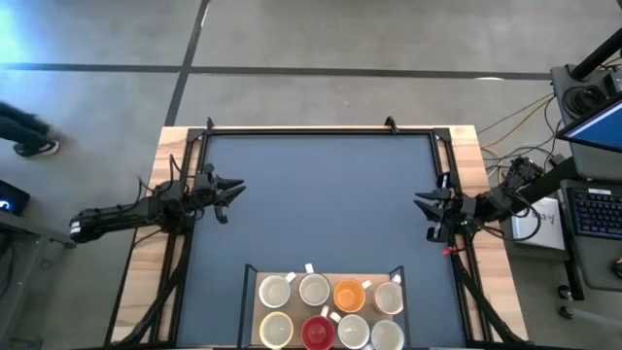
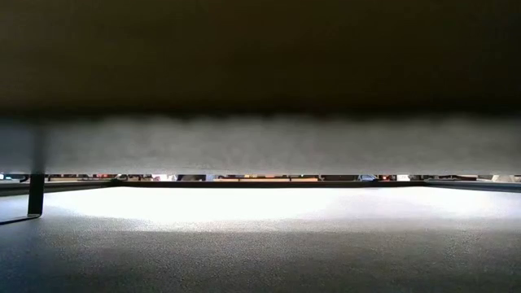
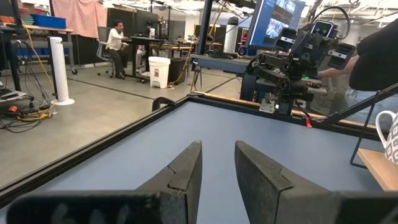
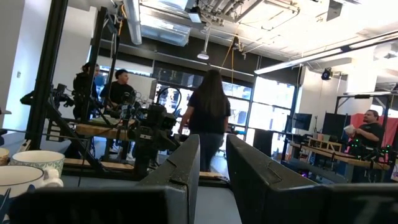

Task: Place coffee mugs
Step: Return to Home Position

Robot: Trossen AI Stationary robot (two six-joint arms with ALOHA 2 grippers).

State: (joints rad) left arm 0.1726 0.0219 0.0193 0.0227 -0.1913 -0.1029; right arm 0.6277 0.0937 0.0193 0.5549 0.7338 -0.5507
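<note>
Several small round mugs stand close together in two rows on a wooden board (image 1: 260, 309) at the middle of the table's near edge. They are mostly white or cream (image 1: 314, 289), with one orange (image 1: 348, 295), one red (image 1: 318, 332) and one pale yellow (image 1: 277, 329). My left gripper (image 1: 233, 189) hovers open at the table's left side, pointing right, far from the mugs. My right gripper (image 1: 421, 205) hovers open at the right side, pointing left. One patterned mug (image 3: 389, 134) shows at the edge of the left wrist view, and two white mugs (image 4: 36, 162) in the right wrist view.
The blue table top (image 1: 321, 194) is bounded by a black rail (image 1: 321, 129), with wooden strips on either side. A thin black frame (image 1: 245, 282) stands around the mug board. The low view is mostly blocked by a dark band; a black post (image 2: 36, 194) shows. People stand beyond the table (image 4: 208, 112).
</note>
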